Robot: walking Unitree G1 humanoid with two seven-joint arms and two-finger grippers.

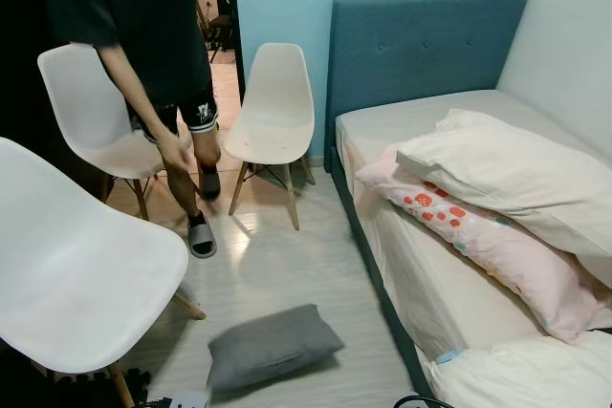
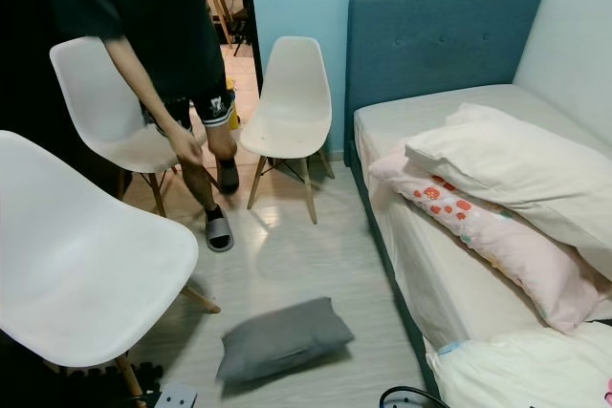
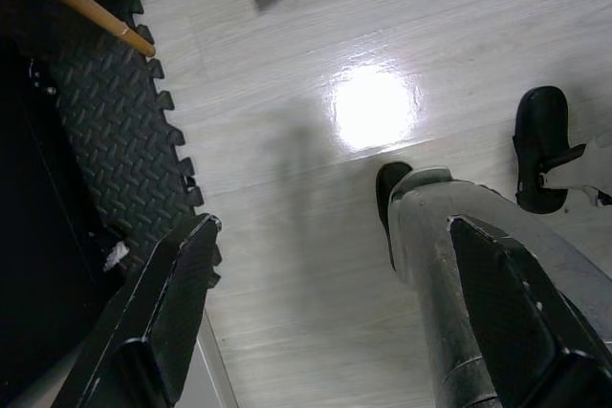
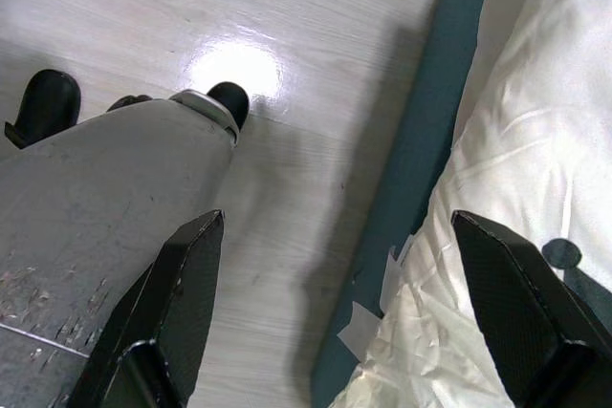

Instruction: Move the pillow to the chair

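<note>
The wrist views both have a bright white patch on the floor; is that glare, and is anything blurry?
Yes, glare: in the left wrist view a lamp's reflection whitens the pale floor; the right wrist view shows the same. Both are sharp. In the left eye view the grey pillow is slightly soft, casting a faint shadow.

Left end effector (image 3: 325, 322): two long black fingers. Scuffed silver-grey leg (image 4: 96, 217), black feet (image 3: 540, 145).
</note>
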